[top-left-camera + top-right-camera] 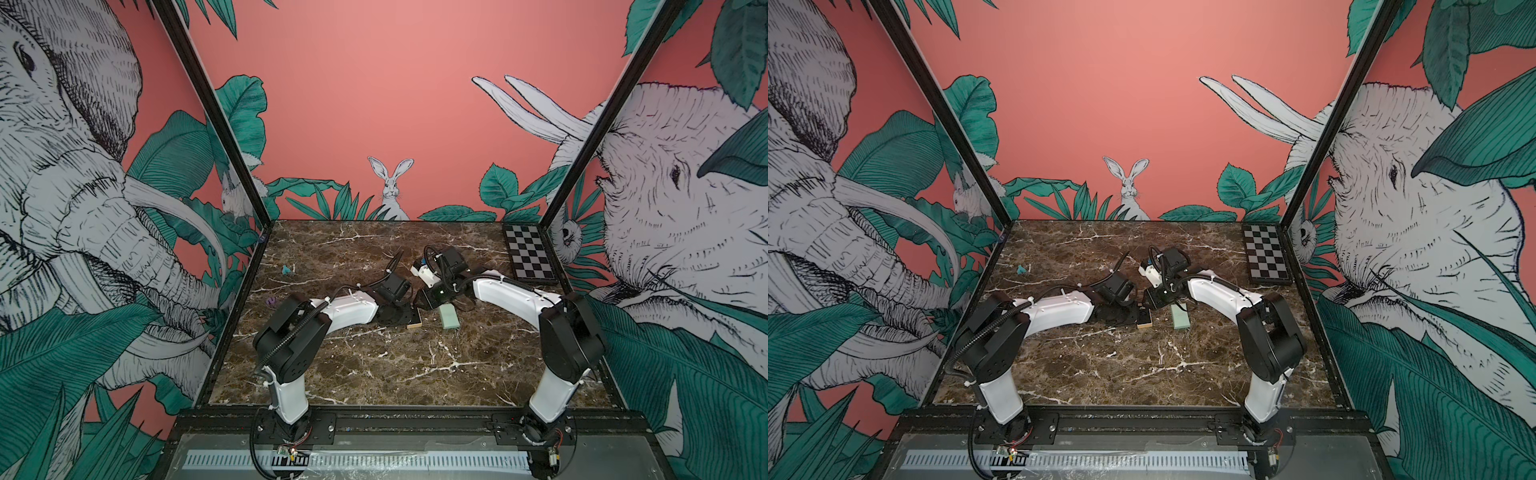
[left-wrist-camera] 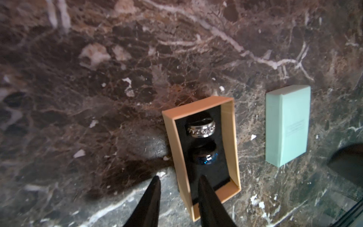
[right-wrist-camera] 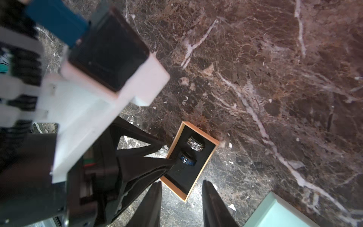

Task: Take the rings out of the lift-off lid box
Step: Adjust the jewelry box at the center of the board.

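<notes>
The lift-off lid box stands open on the marble: its tan base (image 2: pixel 230 137) with a black insert, and its mint-green lid (image 2: pixel 286 125) lying beside it. Two rings sit in the base, a silver band (image 2: pixel 201 128) and a dark blue-flecked band (image 2: pixel 205 155). My left gripper (image 2: pixel 179 180) is open and straddles one long wall, with one finger (image 2: pixel 204 188) inside near the dark ring and the other outside. My right gripper (image 3: pixel 181 184) is open, holds nothing, and hovers just short of a corner of the base (image 3: pixel 172 191). In both top views the arms hide most of the base (image 1: pixel 414 323).
A black-and-white checkerboard (image 1: pixel 528 259) lies at the back right corner. A small teal lump (image 1: pixel 286 270) and a small purple lump (image 1: pixel 272 301) lie left of the arms. The lid (image 1: pixel 449 318) lies just right of the base, beneath the right wrist.
</notes>
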`<act>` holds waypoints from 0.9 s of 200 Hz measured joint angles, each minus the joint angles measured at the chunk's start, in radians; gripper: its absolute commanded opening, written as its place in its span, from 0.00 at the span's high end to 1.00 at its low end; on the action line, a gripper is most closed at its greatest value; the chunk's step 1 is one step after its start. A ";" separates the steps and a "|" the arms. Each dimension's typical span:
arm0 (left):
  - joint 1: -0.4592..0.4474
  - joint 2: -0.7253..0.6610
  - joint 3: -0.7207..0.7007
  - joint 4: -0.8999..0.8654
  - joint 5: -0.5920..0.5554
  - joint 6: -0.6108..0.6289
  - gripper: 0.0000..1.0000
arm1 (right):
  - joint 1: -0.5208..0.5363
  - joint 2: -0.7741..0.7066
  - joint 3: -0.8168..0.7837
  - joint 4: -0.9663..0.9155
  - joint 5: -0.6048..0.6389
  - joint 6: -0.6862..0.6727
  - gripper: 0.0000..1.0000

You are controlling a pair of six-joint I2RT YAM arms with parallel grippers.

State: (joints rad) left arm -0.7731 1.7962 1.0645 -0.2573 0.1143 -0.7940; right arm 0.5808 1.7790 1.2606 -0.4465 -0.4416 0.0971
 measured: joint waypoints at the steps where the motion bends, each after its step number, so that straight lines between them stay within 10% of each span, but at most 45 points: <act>1: 0.000 0.000 0.000 0.000 0.000 0.000 0.69 | 0.000 0.001 0.000 0.001 0.000 0.000 0.63; 180: -0.012 0.000 0.015 -0.083 -0.026 0.070 0.83 | 0.006 0.040 -0.050 0.042 -0.056 -0.022 0.66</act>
State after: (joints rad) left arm -0.7849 1.7962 1.0794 -0.3401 0.0879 -0.7238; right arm 0.5865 1.8191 1.2110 -0.4049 -0.4976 0.0753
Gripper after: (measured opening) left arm 0.183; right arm 0.341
